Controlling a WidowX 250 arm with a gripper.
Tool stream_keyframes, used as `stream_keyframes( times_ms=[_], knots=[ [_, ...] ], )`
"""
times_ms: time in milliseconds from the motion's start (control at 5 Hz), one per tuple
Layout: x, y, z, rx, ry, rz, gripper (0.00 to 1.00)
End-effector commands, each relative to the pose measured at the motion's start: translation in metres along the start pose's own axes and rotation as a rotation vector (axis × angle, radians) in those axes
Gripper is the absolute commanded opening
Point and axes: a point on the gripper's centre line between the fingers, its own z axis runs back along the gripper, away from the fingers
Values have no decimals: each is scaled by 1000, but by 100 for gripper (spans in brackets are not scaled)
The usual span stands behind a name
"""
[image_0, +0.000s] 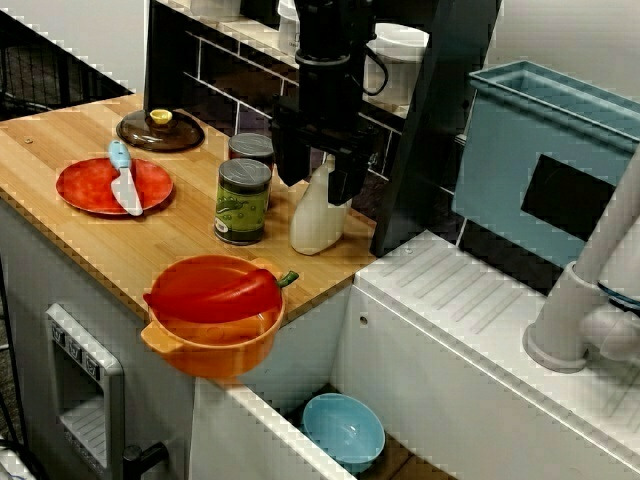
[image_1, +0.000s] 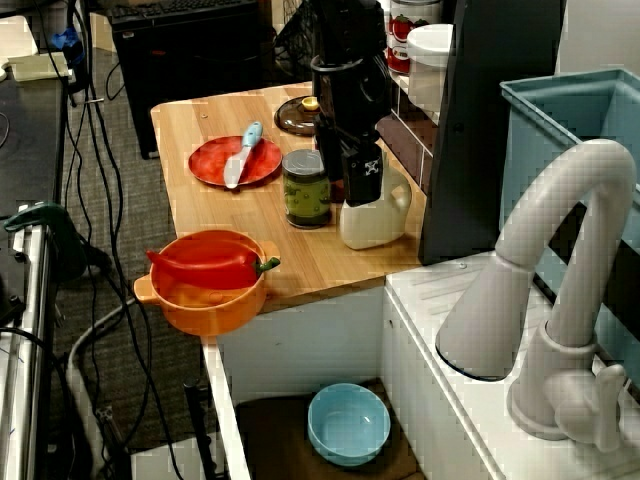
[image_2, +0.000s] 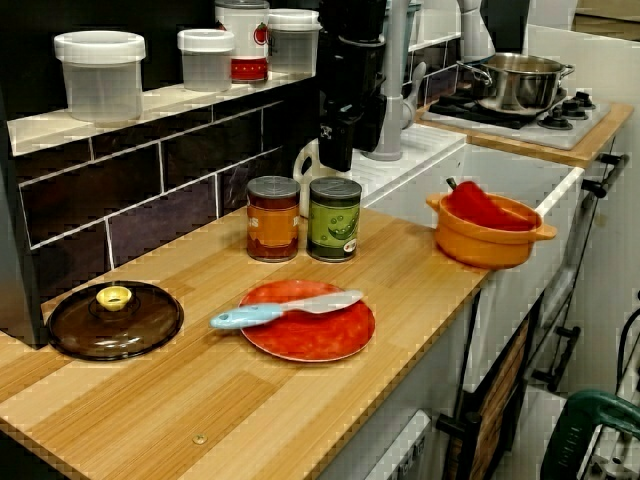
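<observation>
My black gripper (image_0: 320, 178) hangs over a white plastic bottle (image_0: 318, 222) that stands upright at the back of the wooden counter (image_0: 60, 140). Its fingers sit apart, one on each side of the bottle's top, so it looks open. From the sink side the gripper (image_1: 358, 175) covers the bottle's (image_1: 375, 218) neck. From the counter's far end the cans hide most of the bottle (image_2: 305, 165). A green can (image_0: 243, 200) stands just left of the bottle, with a brown can (image_0: 251, 148) behind it.
An orange pot (image_0: 215, 345) holding a red pepper (image_0: 215, 292) sits at the counter's front edge. A red plate (image_0: 85, 192) carries a blue-handled knife (image_0: 124, 180), near a brown glass lid (image_0: 160, 130). A blue bowl (image_0: 343, 430) lies in the sink. A white faucet (image_0: 590, 300) and a blue rack (image_0: 540, 150) are on the right.
</observation>
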Motion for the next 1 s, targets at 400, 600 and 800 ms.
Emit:
stream_keyframes(
  times_ms=[400,600,800],
  knots=[
    [-31,8,18,-46,-183,68,100],
    [-34,7,16,-64,-222,91,100],
    [-34,5,12,-74,-260,98,100]
  ],
)
